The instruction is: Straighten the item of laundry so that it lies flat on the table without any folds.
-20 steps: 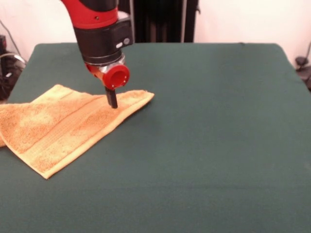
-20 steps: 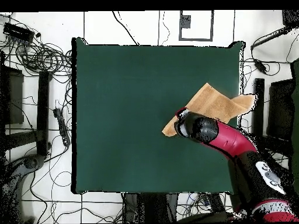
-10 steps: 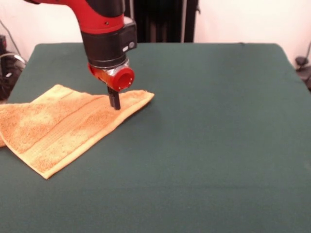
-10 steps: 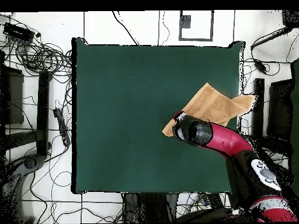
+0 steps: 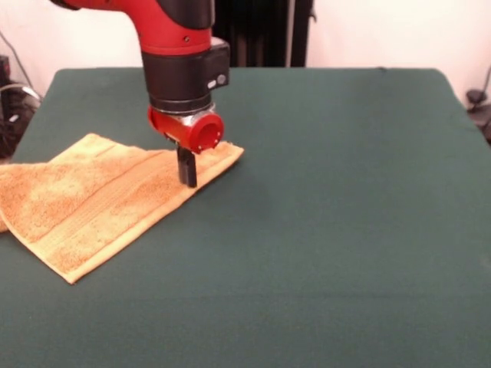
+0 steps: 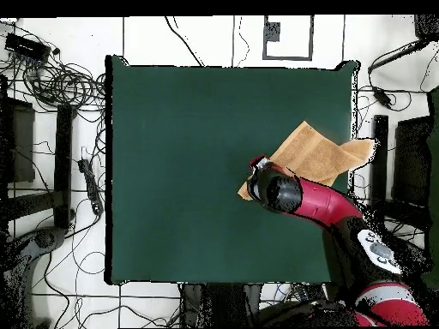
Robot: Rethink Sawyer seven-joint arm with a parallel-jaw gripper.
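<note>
The gripper [image 5: 187, 178] presses down near the folded towel [image 5: 92, 203]'s corner well inside the surface [image 5: 345, 199]'s edge — jaws' state unclear. Best grip only the top layer — then peel it open.

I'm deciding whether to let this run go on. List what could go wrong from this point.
1. The gripper stands low over the towel near its right corner; a pull from there may only drag the whole towel instead of opening its fold.
2. The towel's left end already reaches the table edge in the front view, and in the overhead view it pokes past the edge; a wrong pull could slide it off.
3. A pinch too close to the hem could slip free.
</note>
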